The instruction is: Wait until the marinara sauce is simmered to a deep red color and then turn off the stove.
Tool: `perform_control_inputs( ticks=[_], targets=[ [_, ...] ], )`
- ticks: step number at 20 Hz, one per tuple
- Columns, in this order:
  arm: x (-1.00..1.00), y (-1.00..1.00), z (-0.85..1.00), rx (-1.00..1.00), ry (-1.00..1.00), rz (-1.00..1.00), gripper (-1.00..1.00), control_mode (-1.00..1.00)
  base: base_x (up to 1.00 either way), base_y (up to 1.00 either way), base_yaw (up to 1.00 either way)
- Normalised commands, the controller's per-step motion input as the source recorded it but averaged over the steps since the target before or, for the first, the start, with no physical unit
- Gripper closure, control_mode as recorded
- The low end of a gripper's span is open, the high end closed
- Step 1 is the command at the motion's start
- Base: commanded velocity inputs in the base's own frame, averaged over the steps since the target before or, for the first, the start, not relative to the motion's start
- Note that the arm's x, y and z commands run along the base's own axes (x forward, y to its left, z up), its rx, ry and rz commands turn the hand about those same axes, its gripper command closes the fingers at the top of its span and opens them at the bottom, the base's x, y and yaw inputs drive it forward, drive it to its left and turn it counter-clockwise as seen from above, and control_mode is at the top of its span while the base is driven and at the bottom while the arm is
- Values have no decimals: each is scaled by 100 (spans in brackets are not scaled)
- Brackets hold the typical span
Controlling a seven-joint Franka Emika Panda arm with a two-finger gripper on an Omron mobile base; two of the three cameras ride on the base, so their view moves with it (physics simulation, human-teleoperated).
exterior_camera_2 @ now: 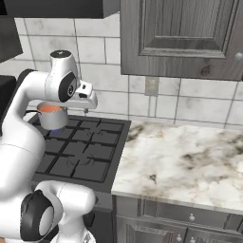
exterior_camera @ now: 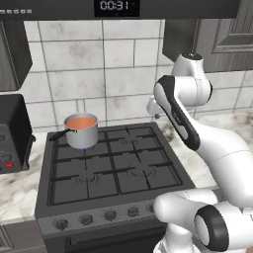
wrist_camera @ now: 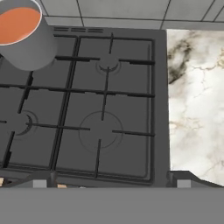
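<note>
The marinara sauce (exterior_camera: 80,122) is a smooth orange-red disc inside a small steel saucepan (exterior_camera: 83,135) on the back left burner of the stove (exterior_camera: 113,168), with a blue flame under the pan. In the hand view the sauce (wrist_camera: 15,24) and saucepan (wrist_camera: 33,50) sit at the top left, above the black grates (wrist_camera: 105,127). My gripper (wrist_camera: 111,183) hovers high over the stove's right half, open, its fingertips (wrist_camera: 39,181) far apart with nothing between them. A row of round knobs (exterior_camera: 109,215) lines the stove front. From the right base view the hand (exterior_camera_2: 81,98) hangs beside the pan (exterior_camera_2: 52,117).
A black box appliance (exterior_camera: 12,133) stands on the counter left of the stove. A marble counter (exterior_camera_2: 190,156) stretches to the right under dark wall cabinets (exterior_camera_2: 190,38). A display above reads 00:31 (exterior_camera: 114,6). A tiled wall backs the stove.
</note>
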Motion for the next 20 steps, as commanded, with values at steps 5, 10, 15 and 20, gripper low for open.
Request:
perform_control_inputs(
  ticks=[5, 10, 15, 20],
  targets=[
    [0, 0, 0, 0, 0, 0, -100, 100, 2, 0, -1],
    [-1, 0, -9, 0, 0, 0, -100, -100, 0, 0, 0],
    [-26, 22, -32, -1, -3, 2, -100, -100, 0, 0, 0],
    [-57, 72, -25, -11, -14, 12, -100, -100, 0, 0, 0]
  ],
)
